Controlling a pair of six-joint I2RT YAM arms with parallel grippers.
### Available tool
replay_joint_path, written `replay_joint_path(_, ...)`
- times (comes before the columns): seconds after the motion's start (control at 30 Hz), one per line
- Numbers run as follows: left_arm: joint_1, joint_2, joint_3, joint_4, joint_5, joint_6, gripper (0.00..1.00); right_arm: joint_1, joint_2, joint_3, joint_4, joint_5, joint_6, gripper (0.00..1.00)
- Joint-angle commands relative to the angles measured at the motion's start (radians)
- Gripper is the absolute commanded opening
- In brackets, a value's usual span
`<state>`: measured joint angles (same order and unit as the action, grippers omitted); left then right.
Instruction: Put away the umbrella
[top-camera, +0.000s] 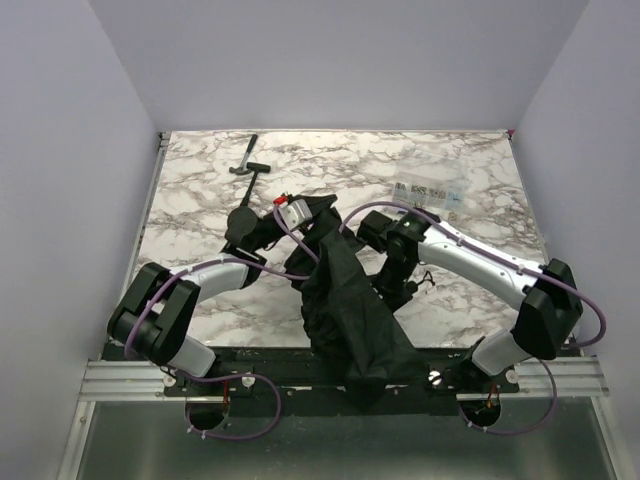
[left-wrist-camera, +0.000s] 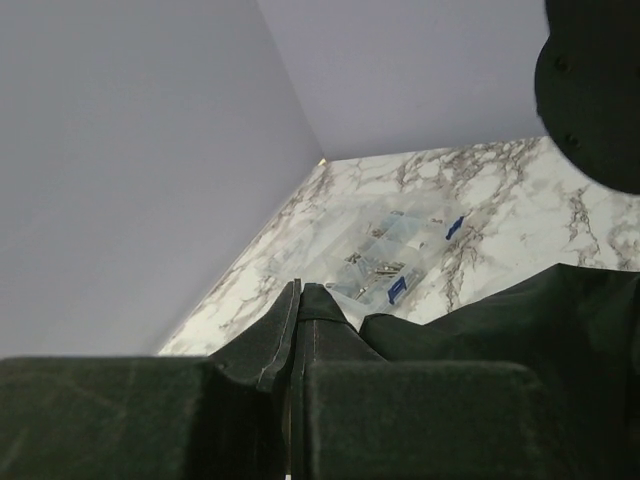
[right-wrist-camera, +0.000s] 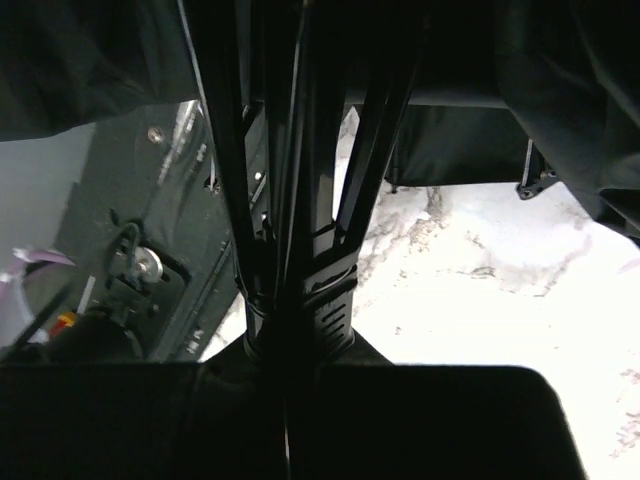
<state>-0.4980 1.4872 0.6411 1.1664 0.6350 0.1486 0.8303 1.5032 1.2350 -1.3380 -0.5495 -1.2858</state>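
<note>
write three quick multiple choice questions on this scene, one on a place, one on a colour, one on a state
1. Where is the hammer? A far left part of the table B by the right arm's base C off the tabletop
2. What colour is the umbrella? A red B black C white
3. The left gripper is A open B shut on umbrella fabric C out of view
1 A: top view shows it near the far left corner. 2 B: the fabric is black. 3 B: left wrist view shows a fold pinched between its fingers.
</note>
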Motion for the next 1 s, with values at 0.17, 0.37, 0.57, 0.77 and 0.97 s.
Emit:
replay_joint_path(0.17, 0.062, 0.028, -0.022, 0.307, 0.131, -0.132, 0.0, -0.091, 0.0, -0.064, -0.083, -0.19, 0.075, 0.0)
replay_joint_path(0.37, 0.064, 0.15, 0.078, 0.424, 0.283, -0.28, 0.0, -0.082, -0.076, -0.193, 0.014, -0.191, 0.077, 0.0)
replay_joint_path(0.57, 0.027, 0.108, 0.092, 0.26, 0.287, -0.106, 0.0, -0.109, 0.093, -0.13, -0.01, -0.322, 0.109, 0.0)
replay_joint_path(0.77, 0.061, 0.017, 0.023, -0.014, 0.277, 0.155, 0.0, -0.318, 0.251, -0.026, -0.082, -0.488, 0.117, 0.0)
replay_joint_path(0.97, 0.067, 0.067, 0.066, -0.087, 0.274, 0.22, 0.0, -0.323, 0.461, 0.082, -0.082, -0.566, 0.219, 0.0)
